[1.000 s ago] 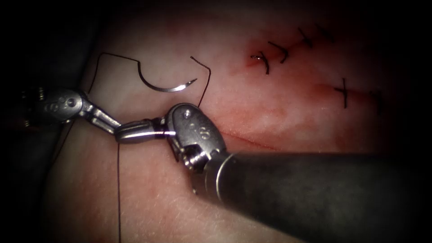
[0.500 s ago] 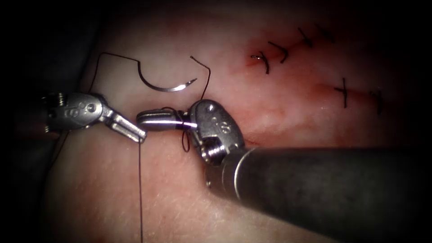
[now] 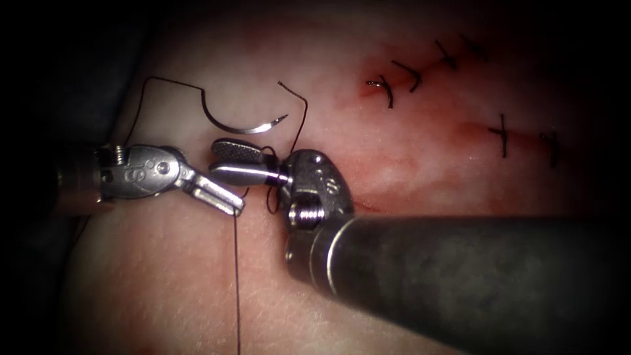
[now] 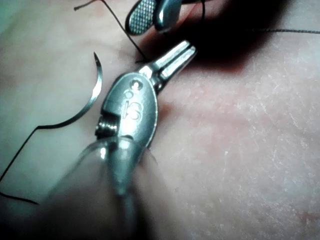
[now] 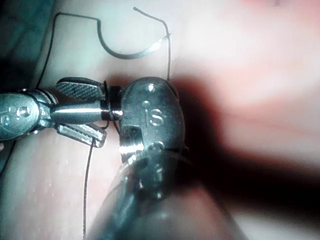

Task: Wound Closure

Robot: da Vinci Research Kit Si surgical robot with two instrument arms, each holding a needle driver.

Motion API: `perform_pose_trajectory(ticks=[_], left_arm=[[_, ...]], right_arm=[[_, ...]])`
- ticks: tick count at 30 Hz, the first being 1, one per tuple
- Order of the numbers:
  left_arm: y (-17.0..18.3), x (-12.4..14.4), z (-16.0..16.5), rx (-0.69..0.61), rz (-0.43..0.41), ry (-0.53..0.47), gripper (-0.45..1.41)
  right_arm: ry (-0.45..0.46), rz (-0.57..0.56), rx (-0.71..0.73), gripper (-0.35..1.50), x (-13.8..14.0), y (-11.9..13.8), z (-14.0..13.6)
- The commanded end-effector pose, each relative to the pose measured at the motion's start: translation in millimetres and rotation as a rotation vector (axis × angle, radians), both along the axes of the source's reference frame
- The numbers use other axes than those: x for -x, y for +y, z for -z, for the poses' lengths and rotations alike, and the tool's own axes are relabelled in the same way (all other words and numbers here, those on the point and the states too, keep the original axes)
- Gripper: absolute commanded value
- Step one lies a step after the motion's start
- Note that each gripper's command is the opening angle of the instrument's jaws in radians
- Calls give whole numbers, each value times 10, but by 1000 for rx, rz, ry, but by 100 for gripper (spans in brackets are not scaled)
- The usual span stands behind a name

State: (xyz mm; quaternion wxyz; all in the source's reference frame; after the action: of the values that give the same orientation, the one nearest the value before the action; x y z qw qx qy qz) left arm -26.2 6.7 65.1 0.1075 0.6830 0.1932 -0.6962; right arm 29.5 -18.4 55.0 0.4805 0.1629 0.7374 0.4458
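Note:
The curved needle (image 3: 240, 126) lies free on the tissue (image 3: 407, 164), left of the cut (image 3: 368, 209); neither tool holds it, and it also shows in the wrist views (image 4: 92, 95) (image 5: 127, 52). My left tool (image 3: 233, 207) is shut on the long thread (image 3: 236, 283) at its tips (image 4: 187, 50) (image 5: 100, 139). That thread runs down toward the near edge. My right tool (image 3: 215, 161) points left with its jaws open and nothing between them (image 5: 56, 100) (image 4: 150, 12). A loop of thread (image 3: 269, 172) is wound round its jaws near the hinge. A short thread tail (image 3: 299, 108) rises behind it.
Several finished stitches (image 3: 388, 89) (image 3: 503, 135) cross the cut at the upper right, with red fluid around them. The right tool's thick shaft (image 3: 473, 276) covers the lower right of the tissue. A dark drape (image 3: 39, 98) borders the tissue on the left.
The left tool has carried its thread to the right, toward the right tool. A loop of thread has come to lie round the right tool's jaws, which have just opened.

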Motion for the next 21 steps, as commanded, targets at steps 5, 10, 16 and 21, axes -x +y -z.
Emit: perform_pose_trajectory(ticks=[5, 10, 16, 21], left_arm=[[1, 15, -8, -1, 8, 3, -45], [10, 24, -10, -6, 15, 2, -45], [15, 30, -15, -7, 19, 0, -45], [18, 35, -22, -5, 23, -1, -45]], right_arm=[[-160, -85, -19, 69, 19, -2, -14], [-261, -142, -46, 71, 39, -2, -20], [-267, -223, -143, 74, 54, 0, -30], [-274, -269, -211, 73, 61, 10, -41]])
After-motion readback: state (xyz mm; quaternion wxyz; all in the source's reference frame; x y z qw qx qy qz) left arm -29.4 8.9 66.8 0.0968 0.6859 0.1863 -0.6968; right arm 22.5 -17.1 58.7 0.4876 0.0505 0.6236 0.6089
